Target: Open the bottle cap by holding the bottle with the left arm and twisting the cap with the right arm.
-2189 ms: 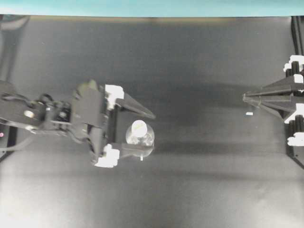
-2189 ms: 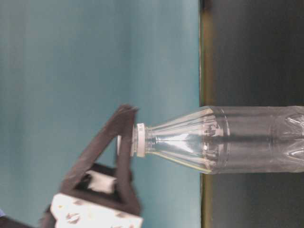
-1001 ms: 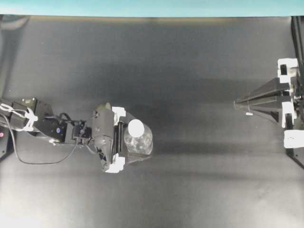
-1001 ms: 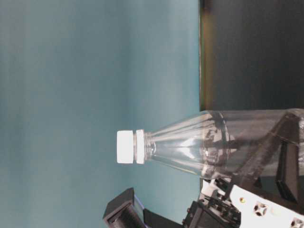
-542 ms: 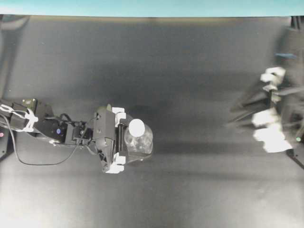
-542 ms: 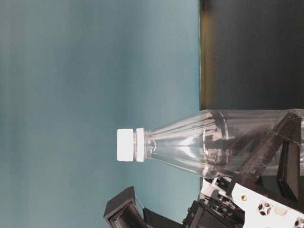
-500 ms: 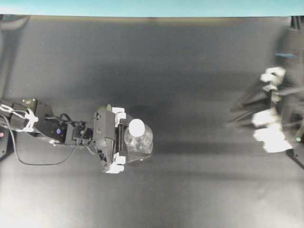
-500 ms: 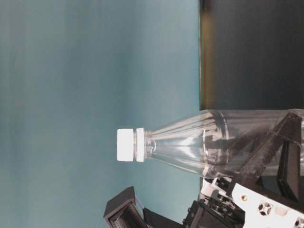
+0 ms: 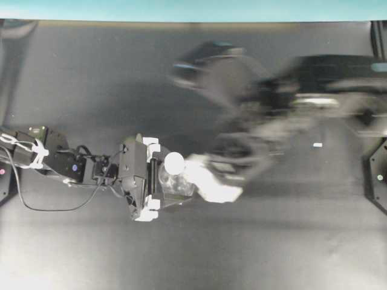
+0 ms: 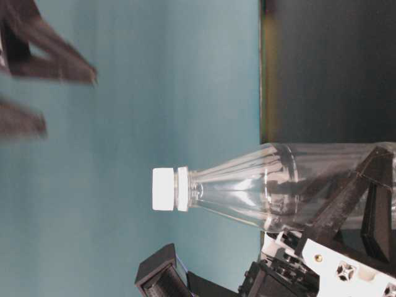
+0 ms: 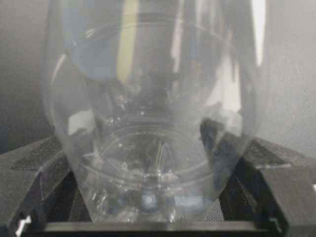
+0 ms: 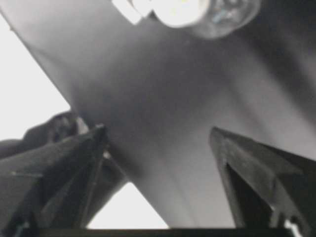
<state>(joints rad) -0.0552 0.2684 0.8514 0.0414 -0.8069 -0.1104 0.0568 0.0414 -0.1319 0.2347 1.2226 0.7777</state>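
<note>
Bottle: The bottle [image 9: 176,180] stood upright on the dark table [image 9: 91,254], a little left of the middle in the overhead view. It was clear and looked empty. The table-level view was turned on its side, so there the bottle [image 10: 278,189] seemed to lie flat.

Bottle cap: The bottle cap [image 9: 174,161] was small, round and white. It sat on top of the bottle's neck. In the table-level view the bottle cap [image 10: 163,189] had nothing touching it.

Left arm: The left arm [image 9: 54,160] reached in from the left side. It was slim and black, with a loose cable [image 9: 57,205] under it.

Left gripper: The left gripper [image 9: 158,176] had its fingers squeezed on the low part of the bottle, one on each side. The left wrist view showed the two black fingers [image 11: 34,173] pressed on the round body of the bottle [image 11: 148,123].

Right arm: The right arm [image 9: 284,109] was a big blur across the top right of the overhead view. It reached toward the bottle from the right.

Right gripper: The right gripper [image 12: 158,143] had its fingers spread wide apart, with nothing between them. In its own view the bottle [image 12: 197,10] was well apart from them, at the top edge.

Small fleck: A tiny white fleck [image 9: 317,145] lay on the table at the right.
</note>
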